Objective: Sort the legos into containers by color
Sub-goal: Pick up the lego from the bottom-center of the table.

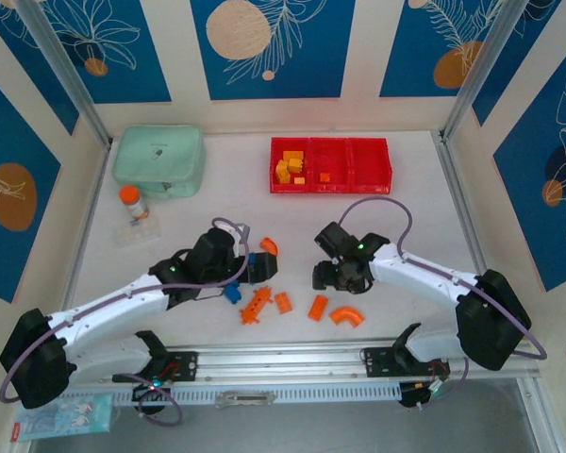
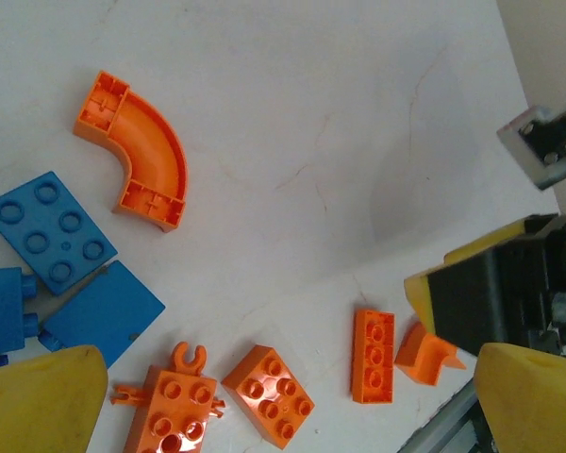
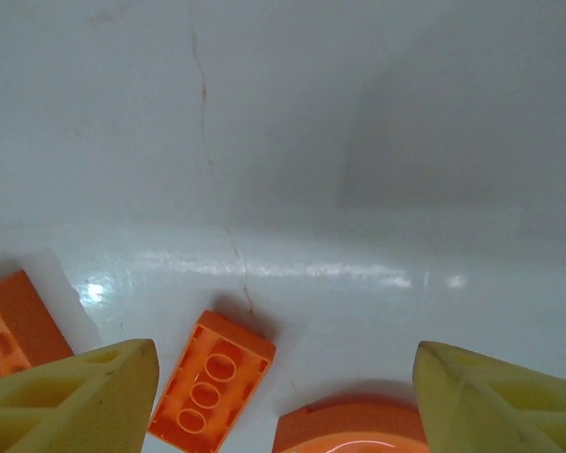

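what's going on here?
Two arms are sorting lego bricks by colour into the red bins. Yellow bricks sit in the left bin and one orange piece in the middle one. Orange bricks and blue bricks lie loose on the table. The left gripper and right gripper are both open, low over them, holding nothing.

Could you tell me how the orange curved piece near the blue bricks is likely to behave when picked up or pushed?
The orange curved piece looks like hard moulded plastic, so probably stiff and light. It lies flat on the table, so a push should slide or spin it, not roll it. Its smooth bend might slip when pinched.
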Controlling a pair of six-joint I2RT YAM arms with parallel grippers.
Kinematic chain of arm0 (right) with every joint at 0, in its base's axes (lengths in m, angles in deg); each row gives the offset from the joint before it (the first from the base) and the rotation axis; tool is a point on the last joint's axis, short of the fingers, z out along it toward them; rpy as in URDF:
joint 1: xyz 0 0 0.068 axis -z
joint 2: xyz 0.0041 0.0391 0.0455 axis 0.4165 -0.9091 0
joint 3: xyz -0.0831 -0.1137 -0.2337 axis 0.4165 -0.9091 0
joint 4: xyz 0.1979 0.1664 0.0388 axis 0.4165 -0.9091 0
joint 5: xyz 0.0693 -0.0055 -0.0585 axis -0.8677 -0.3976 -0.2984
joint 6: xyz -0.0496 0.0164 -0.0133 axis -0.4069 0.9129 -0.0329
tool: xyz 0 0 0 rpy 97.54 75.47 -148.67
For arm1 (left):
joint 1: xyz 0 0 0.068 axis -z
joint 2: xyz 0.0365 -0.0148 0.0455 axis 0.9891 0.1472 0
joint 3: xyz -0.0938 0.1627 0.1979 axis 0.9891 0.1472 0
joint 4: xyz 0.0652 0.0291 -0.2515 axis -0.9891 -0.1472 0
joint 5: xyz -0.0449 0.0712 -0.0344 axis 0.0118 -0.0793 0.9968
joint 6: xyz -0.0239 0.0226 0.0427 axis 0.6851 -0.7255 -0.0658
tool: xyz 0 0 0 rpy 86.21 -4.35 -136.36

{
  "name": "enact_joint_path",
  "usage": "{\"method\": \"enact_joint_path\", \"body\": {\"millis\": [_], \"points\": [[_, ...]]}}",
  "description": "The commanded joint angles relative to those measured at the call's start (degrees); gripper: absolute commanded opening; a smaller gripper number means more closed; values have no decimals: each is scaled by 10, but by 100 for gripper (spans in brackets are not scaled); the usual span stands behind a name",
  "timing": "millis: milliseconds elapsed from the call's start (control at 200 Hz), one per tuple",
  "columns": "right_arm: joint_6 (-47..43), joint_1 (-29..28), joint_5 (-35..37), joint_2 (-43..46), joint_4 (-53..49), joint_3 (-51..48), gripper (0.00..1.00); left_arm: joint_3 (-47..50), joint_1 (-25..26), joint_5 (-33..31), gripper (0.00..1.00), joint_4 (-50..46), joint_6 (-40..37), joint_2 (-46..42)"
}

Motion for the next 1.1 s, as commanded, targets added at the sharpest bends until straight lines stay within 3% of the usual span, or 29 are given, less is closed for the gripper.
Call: {"method": "enact_joint_path", "body": {"millis": [0, 545, 950, 1095], "points": [[53, -25, -13, -2, 30, -20, 72, 8, 9, -29, 99, 17, 19, -7], [105, -125, 12, -88, 54, -3, 71, 5, 9, -52, 99, -22, 4, -32], [95, -157, 51, -124, 46, 31, 54, 10, 9, -71, 99, -47, -3, -73], [91, -159, 48, -142, 35, 36, 53, 13, 9, -76, 99, -49, -3, -76]]}}
